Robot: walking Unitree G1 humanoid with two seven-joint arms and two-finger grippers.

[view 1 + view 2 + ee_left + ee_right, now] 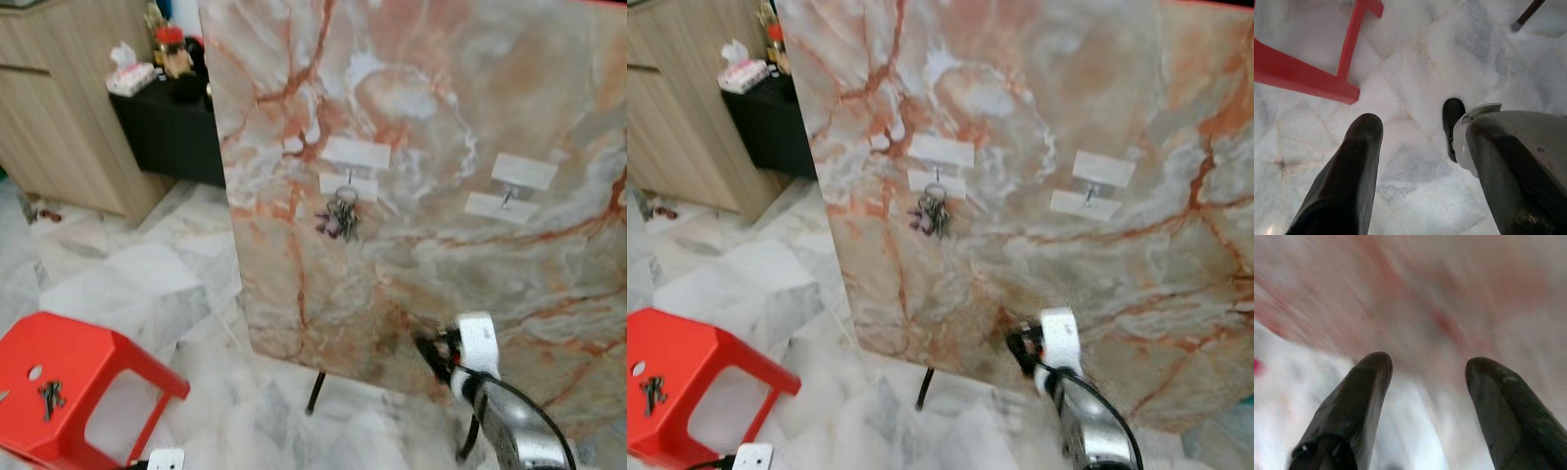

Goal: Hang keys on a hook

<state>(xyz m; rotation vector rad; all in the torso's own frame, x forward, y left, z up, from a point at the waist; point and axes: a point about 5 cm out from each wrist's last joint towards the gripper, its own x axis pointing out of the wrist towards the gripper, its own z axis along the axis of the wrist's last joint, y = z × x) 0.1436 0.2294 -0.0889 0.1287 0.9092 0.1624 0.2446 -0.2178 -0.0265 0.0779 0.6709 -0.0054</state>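
Already hanging: key bunch [342,217] on left hook [347,177] of marble board [441,117]. Right gripper [1422,382] spread, empty, low near board; best eased clear without brushing bunch. Left gripper [1420,147] spread, idle over floor.

Right hook [506,197] bare; red stool [78,377] apparently well aside.

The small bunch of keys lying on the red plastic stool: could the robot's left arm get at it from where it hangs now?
Probably yes: the keys lie uncovered on the stool, and the left gripper hangs open beside it.
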